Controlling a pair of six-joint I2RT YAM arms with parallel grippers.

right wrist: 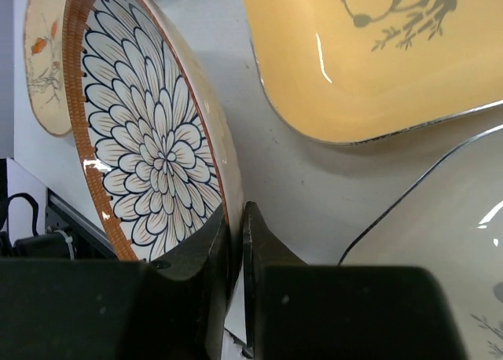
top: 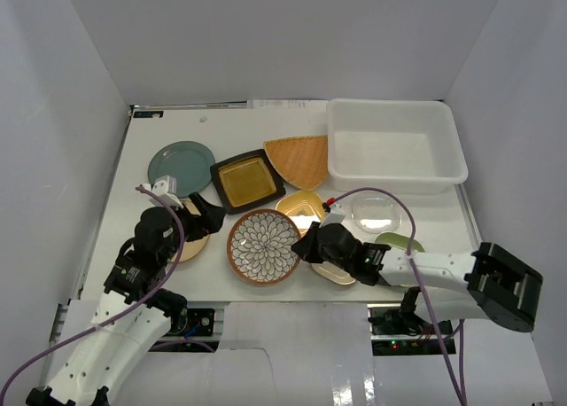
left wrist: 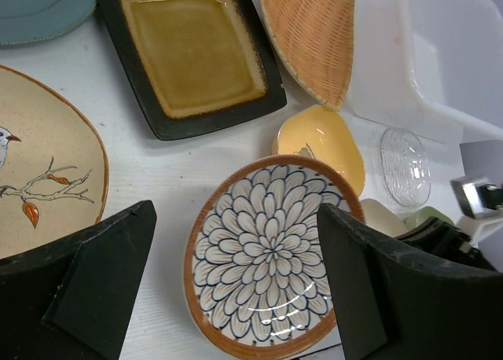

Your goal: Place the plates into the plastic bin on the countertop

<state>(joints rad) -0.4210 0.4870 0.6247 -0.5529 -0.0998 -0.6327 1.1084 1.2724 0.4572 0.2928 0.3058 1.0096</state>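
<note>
Looking down from the top camera, I see the white countertop (top: 177, 127) filling the middle of the frame, with the plastic bin (top: 394, 149) at its upper right. Every plate lies outside the bin, to its left and below it.

My right gripper (right wrist: 238, 226) is pinched tight on the right rim of the petal-patterned plate (top: 264, 246), at lower centre. The right wrist view shows the brown rim squeezed between both fingers. My left gripper (left wrist: 236, 242) stands wide apart with nothing in it, above the edge of the tan oval plate (left wrist: 47, 179) at lower left. That plate is painted with a bird on a branch with orange leaves.

The black-rimmed yellow rectangle (top: 246, 181) sits just above the petal-patterned plate. The woven fan tray (top: 299, 160) is to its right, close by the bin's left wall, and the teal round plate (top: 181, 167) is at upper left. The yellow square dish (right wrist: 369, 61), with a panda drawn on it, lies just beside the gripped rim. The cream square dish (right wrist: 440, 250) is partly under my right arm. The clear glass dish (top: 376, 216) sits below the bin, and the green dish (top: 399, 242) peeks out beside the arm.
</note>
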